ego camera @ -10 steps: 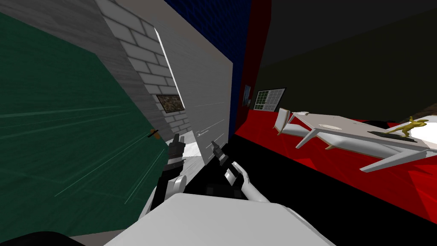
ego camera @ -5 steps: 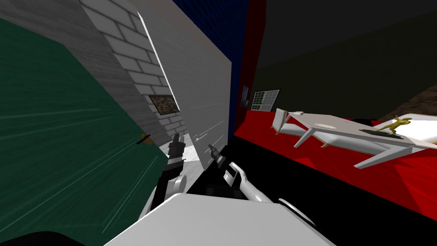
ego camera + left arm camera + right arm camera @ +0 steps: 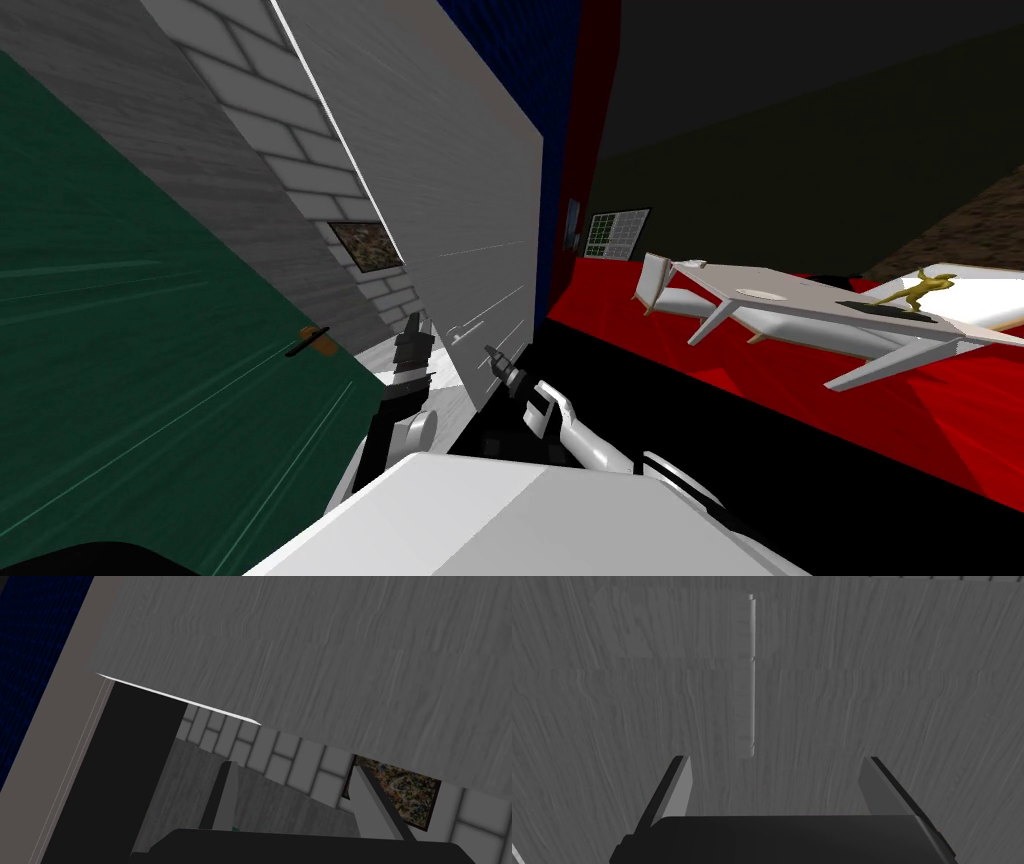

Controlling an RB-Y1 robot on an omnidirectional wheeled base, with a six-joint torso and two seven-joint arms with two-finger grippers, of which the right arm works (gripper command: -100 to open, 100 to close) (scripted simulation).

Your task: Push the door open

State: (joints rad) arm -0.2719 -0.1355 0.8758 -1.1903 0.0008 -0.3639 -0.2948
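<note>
Door (image 3: 470, 180), grey panel, lies flat-on just ahead of right gripper (image 3: 775, 760); fingers released, empty. Handle bar (image 3: 747, 676) runs lengthwise. Left gripper (image 3: 294, 766) released, near door edge.

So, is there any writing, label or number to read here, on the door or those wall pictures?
No readable text anywhere.
Grey door: wood grain and a plain bar handle, no lettering.
Framed picture on the brick wall: mottled brown pattern, no words.
Gridded frame farther off: too small to tell.
</note>
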